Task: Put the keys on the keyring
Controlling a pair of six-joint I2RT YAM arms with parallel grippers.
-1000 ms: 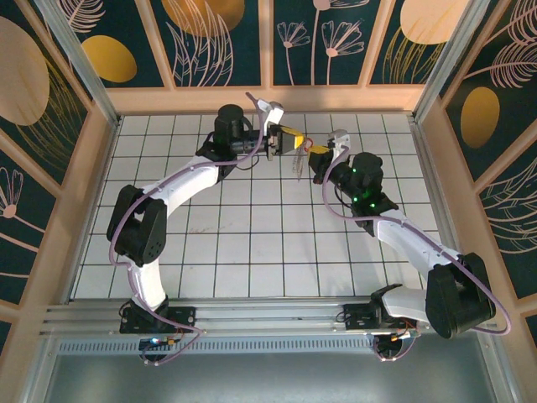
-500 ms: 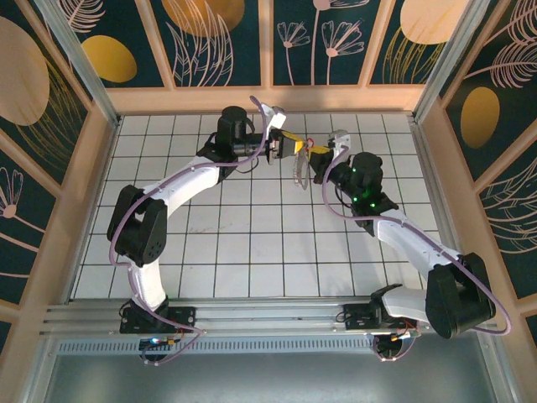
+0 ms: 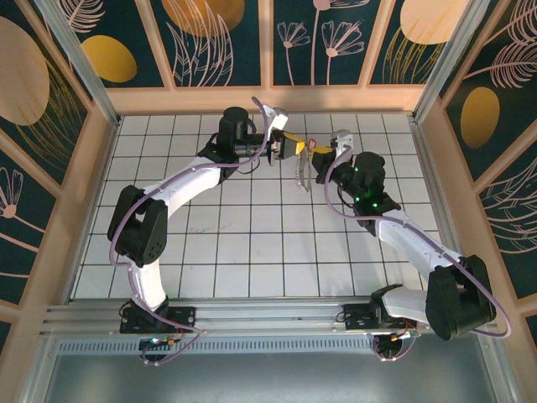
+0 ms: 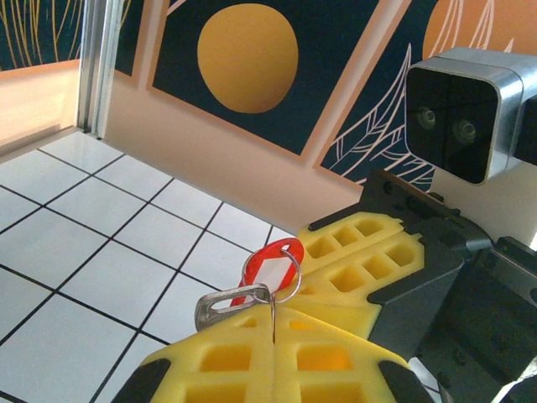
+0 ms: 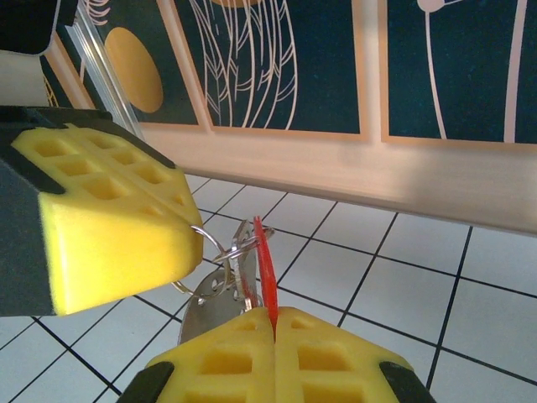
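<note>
Left gripper (image 3: pixel 295 148) and right gripper (image 3: pixel 318 156) meet tip to tip above the white-tiled table (image 3: pixel 218 252), close to the middle of its far edge, both clenched. From the left wrist camera, the left gripper's yellow fingers (image 4: pixel 226 361) are pressed together on a thin wire of the keyring (image 4: pixel 273 311), which rises straight out of the seam between them into a pale loop. From the right wrist camera, the right gripper's yellow fingers (image 5: pixel 323 357) are pinched on the red key tag. The tag stands edge-on and upright, its long axis running straight up out of the fingertips, beside the left gripper's fingers. In the left wrist camera the same red tag reads as a solid oval with a white label, tilted up and to the right. The keyring's loop crosses it there, but whether the two are threaded together cannot be told. From overhead, a pale metal strip (image 3: pixel 301 174) dangles below the two grippers, its long axis pointing toward the table's near edge.
</note>
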